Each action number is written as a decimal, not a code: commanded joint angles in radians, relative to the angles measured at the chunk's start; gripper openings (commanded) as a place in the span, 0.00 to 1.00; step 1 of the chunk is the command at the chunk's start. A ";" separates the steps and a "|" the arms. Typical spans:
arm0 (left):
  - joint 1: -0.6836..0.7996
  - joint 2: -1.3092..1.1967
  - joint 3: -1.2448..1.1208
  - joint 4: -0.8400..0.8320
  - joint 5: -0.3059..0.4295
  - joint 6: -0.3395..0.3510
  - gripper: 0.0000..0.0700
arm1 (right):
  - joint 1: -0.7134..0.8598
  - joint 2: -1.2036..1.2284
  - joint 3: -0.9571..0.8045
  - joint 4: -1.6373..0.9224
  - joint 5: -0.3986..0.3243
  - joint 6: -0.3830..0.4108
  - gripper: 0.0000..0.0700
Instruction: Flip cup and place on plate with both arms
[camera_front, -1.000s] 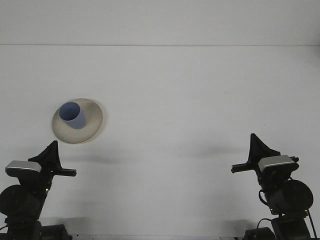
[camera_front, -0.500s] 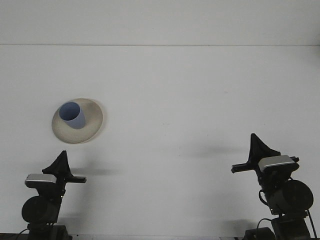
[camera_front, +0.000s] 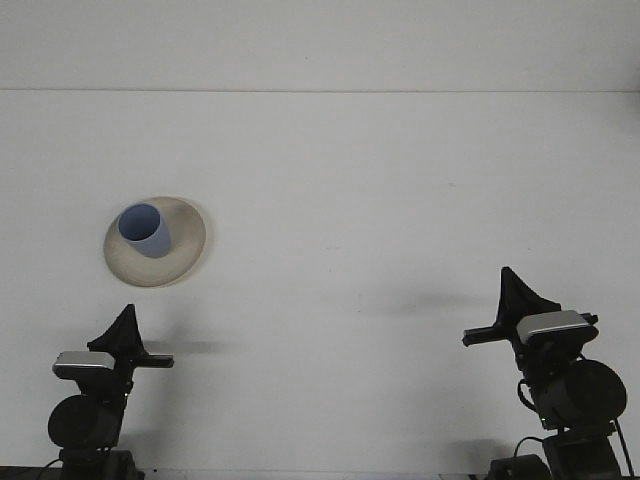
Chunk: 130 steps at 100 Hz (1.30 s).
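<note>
Cup (camera_front: 146, 231): blue, plain, without visible handle. Stands mouth-up inside the plate, its opening facing up and slightly toward the far left. Nothing touches it apart from the plate beneath.

Plate (camera_front: 185, 252): cream, round, shallow with a raised rim. Lies on the left half of the table, in the middle depth of the view. The cup sits left of its centre, leaving the right and near parts of the dish bare.

Table (camera_front: 380, 200): white, matte, filling nearly the whole view; a faint horizontal edge runs across the far side near the top. Soft shadows lie on the surface beside each arm.

Left gripper (camera_front: 126, 325): black, pointing up from the near left edge, below and slightly left of the plate and well apart from it. Holds nothing. Fingers appear as a single dark wedge, so whether the jaws are apart or together cannot be told. A silver-grey wrist block and a round black joint sit beneath it.

Right gripper (camera_front: 514, 290): black, pointing up at the near right, far from cup and plate. Holds nothing. Jaw state likewise cannot be told from this angle. Silver-grey wrist block and black joint housing below, with cabling.
</note>
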 joint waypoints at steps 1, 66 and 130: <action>0.002 -0.001 -0.020 0.012 -0.002 0.005 0.02 | 0.002 0.001 0.005 0.010 0.000 0.017 0.00; 0.002 -0.001 -0.020 0.013 -0.002 0.005 0.02 | -0.009 -0.013 0.003 0.006 0.010 -0.023 0.00; 0.002 -0.002 -0.019 0.013 -0.002 0.005 0.02 | -0.103 -0.422 -0.526 0.108 0.005 -0.376 0.00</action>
